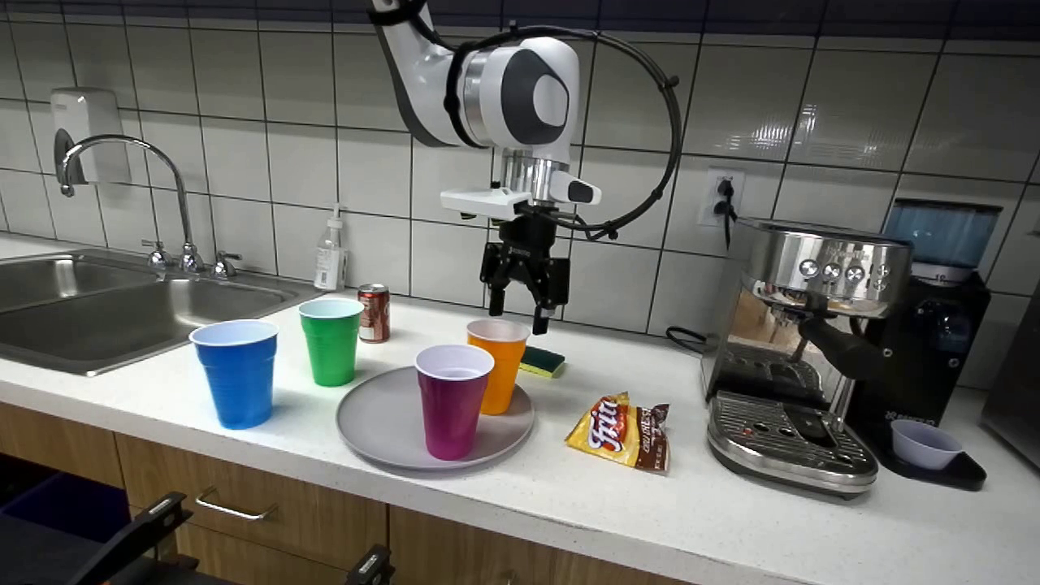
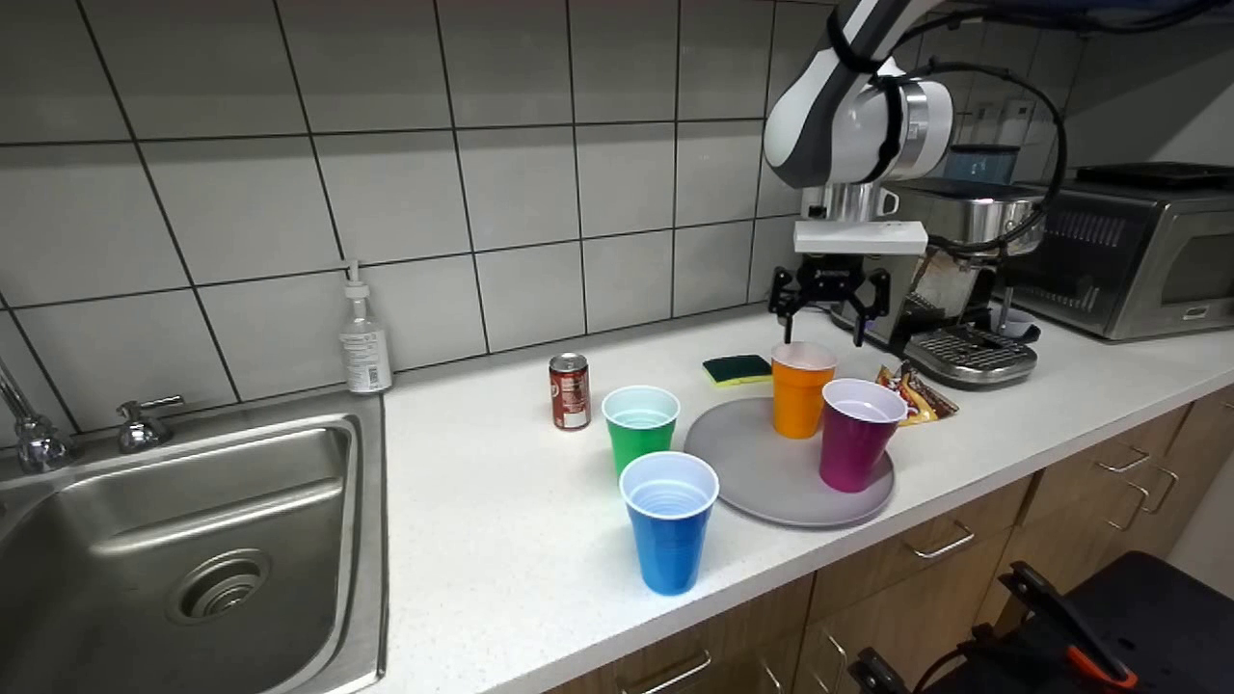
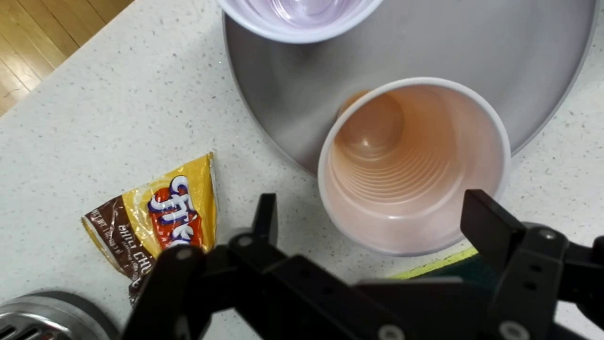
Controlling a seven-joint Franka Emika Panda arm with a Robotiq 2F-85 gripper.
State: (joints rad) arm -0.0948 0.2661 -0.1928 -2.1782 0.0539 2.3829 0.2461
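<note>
My gripper (image 1: 518, 315) is open and empty, pointing down just above and behind the orange cup (image 1: 505, 374). In the wrist view the fingers (image 3: 369, 203) stand apart, one overlapping the orange cup's rim (image 3: 415, 236); I cannot tell whether they touch. The orange cup and a purple cup (image 1: 452, 414) stand upright on a grey plate (image 1: 370, 422). A green cup (image 1: 331, 349) and a blue cup (image 1: 238, 382) stand on the counter beside the plate. A green-yellow sponge (image 2: 737, 370) lies behind the orange cup. A Fritos bag (image 3: 165, 212) lies beside the plate.
A coffee machine (image 1: 800, 349) and a grinder (image 1: 926, 341) stand beyond the bag. A red can (image 2: 570, 390) stands behind the green cup. A soap bottle (image 2: 364, 337) is by the sink (image 2: 371, 540). A microwave (image 2: 1138, 251) stands at the far end. A tiled wall backs the counter.
</note>
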